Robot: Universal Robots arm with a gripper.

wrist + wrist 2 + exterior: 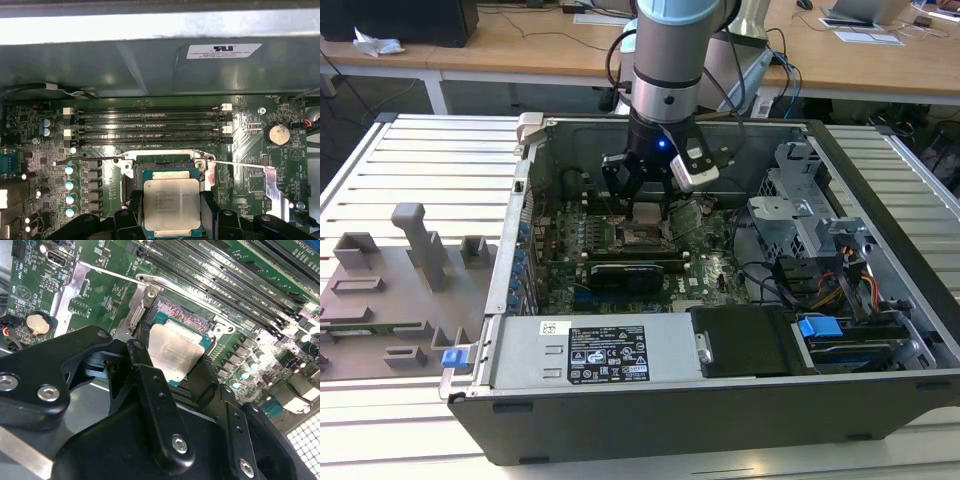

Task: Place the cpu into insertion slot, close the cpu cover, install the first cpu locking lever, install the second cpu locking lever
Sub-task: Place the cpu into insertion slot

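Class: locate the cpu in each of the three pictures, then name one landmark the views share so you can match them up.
Exterior view: the cpu is held by the end effector inside the open case, over the insertion slot.
Second wrist view: the cpu is gripped over the insertion slot.
First wrist view: the cpu is gripped next to the insertion slot.
Shared landmark: the insertion slot.

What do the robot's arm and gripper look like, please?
The arm is a silver cylinder with a pale blue cap and black cables alongside. The gripper is black with jointed fingers, silver screws, a blue light and a white module.
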